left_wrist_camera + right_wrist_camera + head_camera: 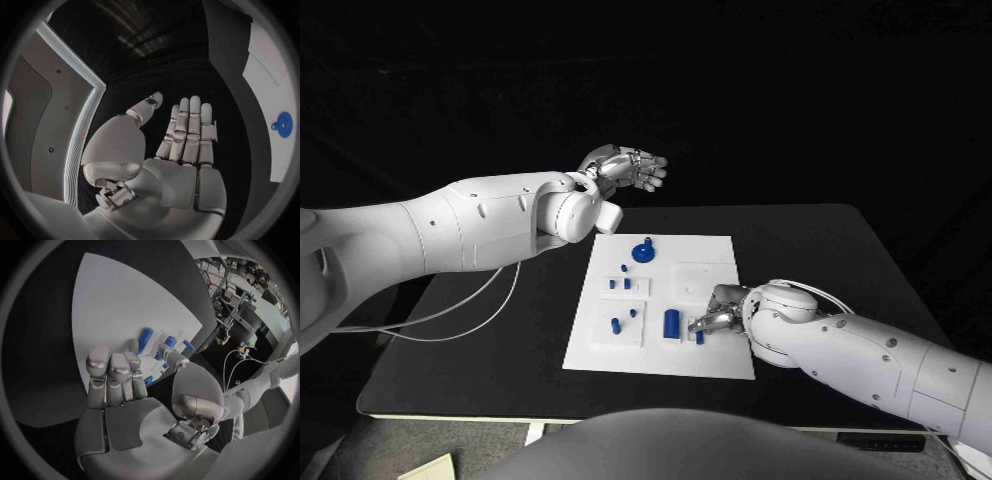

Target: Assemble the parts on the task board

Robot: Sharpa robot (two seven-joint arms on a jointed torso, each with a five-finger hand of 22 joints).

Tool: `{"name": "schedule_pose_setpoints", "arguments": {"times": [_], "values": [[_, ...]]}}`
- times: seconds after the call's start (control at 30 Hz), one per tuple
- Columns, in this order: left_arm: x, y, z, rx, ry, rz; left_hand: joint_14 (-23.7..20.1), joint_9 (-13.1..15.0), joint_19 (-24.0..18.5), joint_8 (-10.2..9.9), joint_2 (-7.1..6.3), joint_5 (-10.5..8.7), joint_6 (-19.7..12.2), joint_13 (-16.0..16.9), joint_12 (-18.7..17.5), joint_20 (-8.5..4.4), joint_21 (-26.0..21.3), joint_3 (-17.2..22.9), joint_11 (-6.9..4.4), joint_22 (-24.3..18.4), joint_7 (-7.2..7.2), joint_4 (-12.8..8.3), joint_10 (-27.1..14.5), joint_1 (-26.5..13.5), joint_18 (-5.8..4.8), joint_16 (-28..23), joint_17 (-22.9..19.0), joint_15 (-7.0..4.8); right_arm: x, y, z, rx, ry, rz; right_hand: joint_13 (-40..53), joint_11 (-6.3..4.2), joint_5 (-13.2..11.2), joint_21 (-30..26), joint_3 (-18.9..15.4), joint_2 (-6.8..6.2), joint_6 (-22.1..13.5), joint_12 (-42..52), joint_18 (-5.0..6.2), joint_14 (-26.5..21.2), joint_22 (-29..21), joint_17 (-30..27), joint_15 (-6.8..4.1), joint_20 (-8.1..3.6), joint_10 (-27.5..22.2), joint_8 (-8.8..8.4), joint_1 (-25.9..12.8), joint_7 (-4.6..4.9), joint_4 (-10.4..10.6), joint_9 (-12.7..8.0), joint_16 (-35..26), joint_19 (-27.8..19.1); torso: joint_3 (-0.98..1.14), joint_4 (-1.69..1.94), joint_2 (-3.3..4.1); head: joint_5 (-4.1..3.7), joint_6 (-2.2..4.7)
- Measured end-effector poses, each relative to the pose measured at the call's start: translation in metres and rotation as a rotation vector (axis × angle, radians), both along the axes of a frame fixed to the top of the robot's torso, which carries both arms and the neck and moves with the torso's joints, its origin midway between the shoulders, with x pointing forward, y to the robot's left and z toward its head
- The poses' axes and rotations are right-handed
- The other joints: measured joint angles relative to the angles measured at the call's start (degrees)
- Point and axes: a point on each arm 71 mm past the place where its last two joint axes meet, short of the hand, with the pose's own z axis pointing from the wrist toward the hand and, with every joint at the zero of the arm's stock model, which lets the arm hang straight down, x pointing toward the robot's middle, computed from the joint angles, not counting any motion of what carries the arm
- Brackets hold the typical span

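On the task board (661, 345), near its right edge, small stiff blue parts (671, 322) look light; pinch their sides. Right hand (718, 310) hovers, fingers apart, empty; left hand (626, 167) raised, spread.

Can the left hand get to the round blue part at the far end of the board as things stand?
Probably yes. The left hand is open and holds nothing, raised beyond the far edge of the task board. The round blue part lies uncovered near that edge, and the right hand is down at the near end.
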Motion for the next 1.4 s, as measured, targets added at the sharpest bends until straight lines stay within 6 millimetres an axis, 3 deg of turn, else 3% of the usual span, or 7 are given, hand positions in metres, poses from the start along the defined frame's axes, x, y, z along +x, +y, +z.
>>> {"name": "schedule_pose_setpoints", "arguments": {"times": [0.23,0.4,0.53,0.63,0.73,1.07,1.4], "values": [[0.0000,-0.0001,0.0000,0.000,0.000,0.000,0.0,0.0,0.0,0.0,0.00,0.00,0.0,0.0,0.0,0.00,0.0,0.0,0.00,0.0,0.00,0.0,0.0,0.0,-0.02,0.0,0.0,0.00,0.0012,0.0023,-0.0017,-0.017,0.000,0.011,0.1,-0.01,0.0,0.0,-0.6,0.57,0.1,0.1,0.01,-0.2,0.1,0.0,-0.22,-0.21,0.0,0.39,-0.4,-0.24,-0.3,0.3,0.0,-0.2,-0.02,0.09,0.03,0.02,0.00],[0.0000,0.0003,-0.0001,0.001,0.000,0.000,0.0,0.0,0.0,0.0,0.00,0.00,0.0,0.0,0.0,0.00,0.0,0.0,0.00,0.0,0.00,0.0,0.0,0.0,-0.04,0.0,0.0,0.00,0.0034,0.0012,-0.0029,-0.026,-0.003,0.011,0.1,-0.22,0.0,-0.1,-1.2,2.29,0.2,0.1,0.09,-0.3,0.3,0.1,-0.31,-0.22,0.2,0.44,0.2,-0.43,-0.8,0.3,0.0,-0.2,-0.07,0.09,0.03,0.17,0.00],[0.0000,0.0006,-0.0001,0.001,0.001,0.001,0.0,0.0,0.0,0.0,0.00,0.00,0.0,0.0,0.0,0.00,0.0,0.0,0.00,0.0,0.00,0.0,0.0,0.0,-0.07,0.0,0.1,0.00,0.0054,-0.0008,-0.0033,-0.036,-0.007,0.011,0.2,-0.22,0.0,-0.1,-0.8,4.44,0.4,0.1,0.20,-0.3,0.3,0.2,-0.31,-0.42,0.2,0.38,0.9,-0.55,-1.6,0.4,0.0,-0.4,-0.08,0.06,0.03,0.27,0.00],[0.0000,0.0003,-0.0001,0.001,0.001,0.000,0.0,0.0,0.0,0.0,0.00,0.00,0.0,0.0,0.0,0.00,0.0,0.0,0.00,0.0,0.00,0.0,0.0,0.0,-0.08,0.0,0.1,0.00,0.0055,-0.0006,-0.0032,-0.039,-0.008,0.016,0.2,-0.22,0.0,-0.1,-0.4,4.90,0.4,0.1,0.20,-0.3,0.3,0.2,-0.31,-0.42,0.2,0.22,1.4,-0.59,-2.3,0.4,0.0,-0.4,-0.07,0.03,0.03,0.32,0.00],[0.0002,0.0001,-0.0001,0.001,0.001,0.000,0.0,0.0,0.0,0.0,0.00,0.00,0.0,0.0,0.0,0.00,0.0,0.0,0.00,0.0,0.00,0.0,0.0,0.0,-0.10,0.0,0.1,0.00,0.0054,0.0000,-0.0030,-0.044,-0.011,0.023,0.2,-0.22,0.0,-0.1,0.4,6.19,0.3,0.1,0.21,-0.3,0.3,0.2,-0.31,-0.41,0.2,0.19,1.9,-0.46,-3.1,0.4,0.0,-0.4,-0.04,-0.01,0.03,0.34,0.00],[0.0004,-0.0004,-0.0002,0.001,0.001,0.000,0.0,-0.1,0.0,0.0,0.00,0.00,0.0,0.0,0.0,0.00,0.0,0.0,0.00,0.0,0.00,0.0,0.0,0.0,-0.15,-0.2,0.1,0.00,0.0041,0.0042,-0.0024,-0.072,-0.036,0.062,0.3,-0.22,0.0,-0.1,1.7,6.88,0.2,0.3,0.23,-0.3,0.3,0.2,-0.31,-0.40,0.2,0.23,2.6,-0.44,-6.6,0.4,0.0,-0.4,-0.01,-0.03,0.04,0.19,0.00],[0.0004,-0.0002,-0.0003,0.002,0.001,0.000,0.0,-0.1,0.0,0.0,0.00,0.00,0.0,0.0,0.0,0.00,0.0,0.0,0.00,0.1,0.00,0.0,0.0,0.0,-0.33,-0.2,0.2,0.00,0.0028,0.0071,-0.0021,-0.098,-0.062,0.096,0.4,-0.09,0.0,-0.1,1.1,6.88,0.4,0.4,0.34,-0.3,0.3,0.1,-0.30,-0.38,0.3,0.49,2.6,-0.59,-7.3,0.5,0.0,-0.4,0.02,-0.02,0.01,0.15,0.00]]}}
